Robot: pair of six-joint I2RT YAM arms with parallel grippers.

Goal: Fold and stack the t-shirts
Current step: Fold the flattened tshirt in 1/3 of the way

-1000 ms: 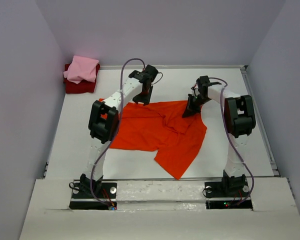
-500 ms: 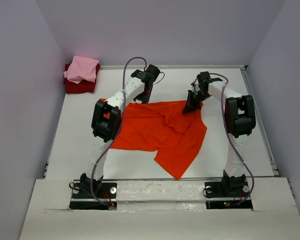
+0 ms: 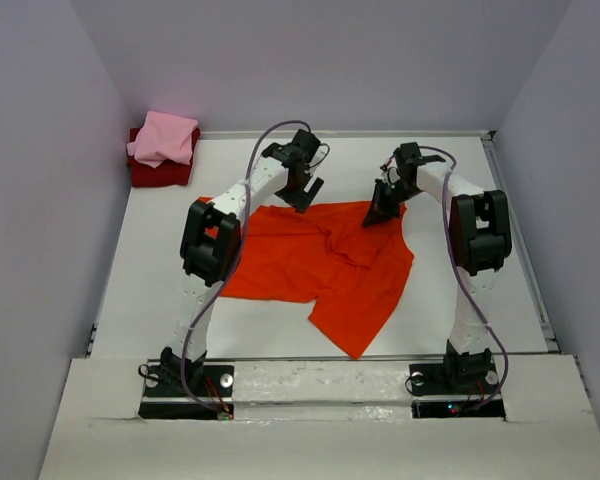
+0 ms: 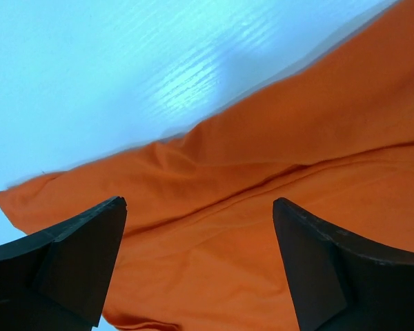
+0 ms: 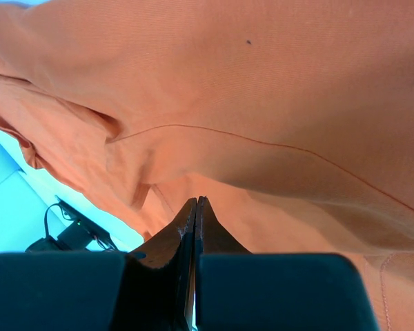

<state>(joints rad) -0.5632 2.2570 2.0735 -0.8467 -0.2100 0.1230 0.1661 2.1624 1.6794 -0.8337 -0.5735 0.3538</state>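
- So, the white table [image 3: 150, 290] has the orange-red t-shirt [image 3: 310, 262] at its middle, spread but rumpled, one flap pointing toward the arm bases.
- Pink t-shirt [image 3: 164, 138] sits folded on the dark red t-shirt [image 3: 158, 176] in the far-left corner, well apart.
- Left gripper [image 3: 306, 193]: jaws wide apart over the shirt's far edge. The wrist view also shows that hem against the table.
- Right gripper [image 3: 382, 214]: jaws pressed together at the far-right corner. The wrist view adds a seam; pinch unclear.

Orange-red t-shirt [image 3: 310, 265]: soft matt cloth, creased. Table [image 4: 124, 62]: smooth, faint sheen. Left pincer fingers [image 4: 76, 262]: matt black plastic.
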